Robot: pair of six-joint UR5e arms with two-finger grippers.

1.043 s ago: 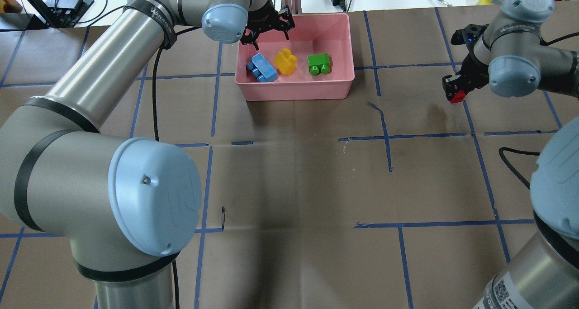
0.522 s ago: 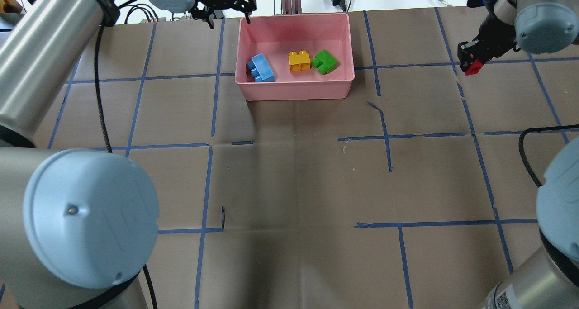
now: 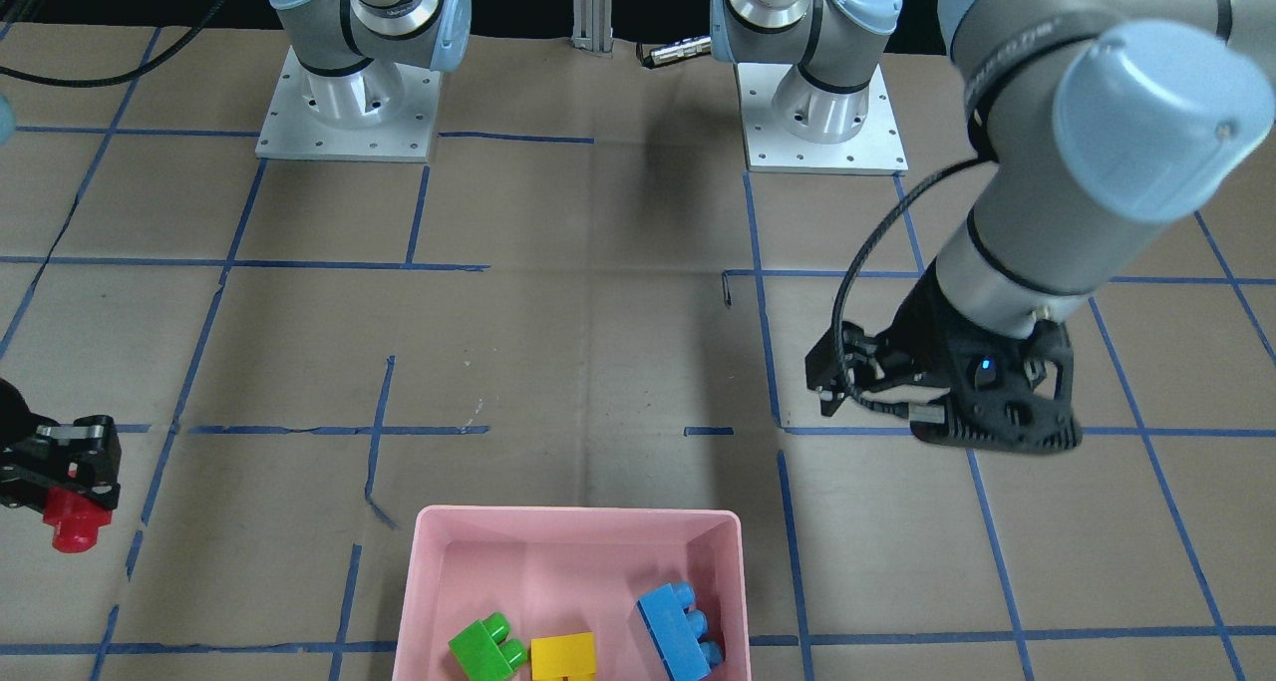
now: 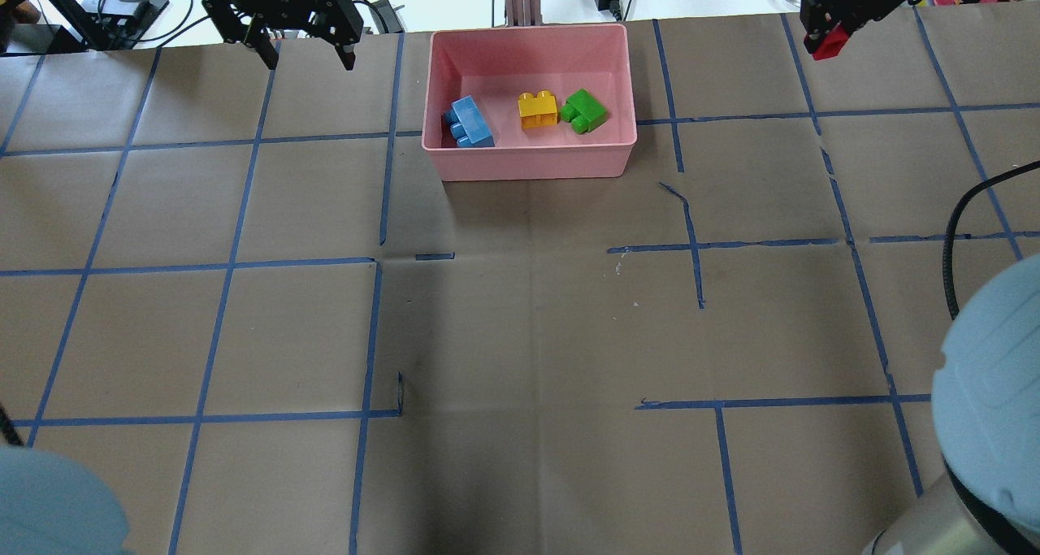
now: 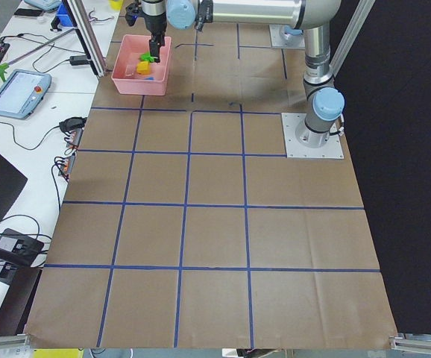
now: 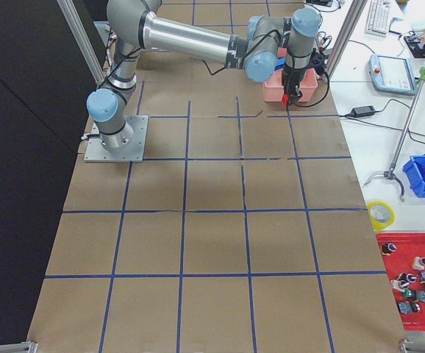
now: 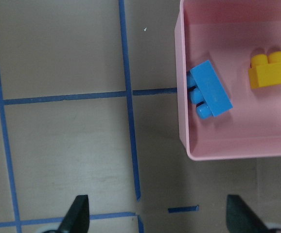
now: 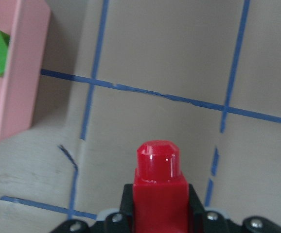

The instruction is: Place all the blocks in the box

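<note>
The pink box (image 4: 528, 163) stands at the far middle of the table. In it lie the blue block (image 4: 471, 122), the yellow block (image 4: 538, 110) and the green block (image 4: 585, 110). They also show in the front-facing view: blue (image 3: 678, 629), yellow (image 3: 563, 656), green (image 3: 486, 646). My left gripper (image 4: 307, 51) is open and empty, above the table left of the box. My right gripper (image 4: 824, 33) is shut on the red block (image 4: 830, 48), held in the air far right of the box. The right wrist view shows the red block (image 8: 159, 177) between the jaws.
The table is covered in brown paper with a grid of blue tape lines. Cables and devices lie beyond the table's far edge. The left wrist view shows the box wall (image 7: 184, 121) to the right of the open fingers (image 7: 77, 216).
My left gripper has moved from over the box to the left and away from it. My right gripper has carried the red block toward the far edge. The yellow and green blocks shifted inside the box.
</note>
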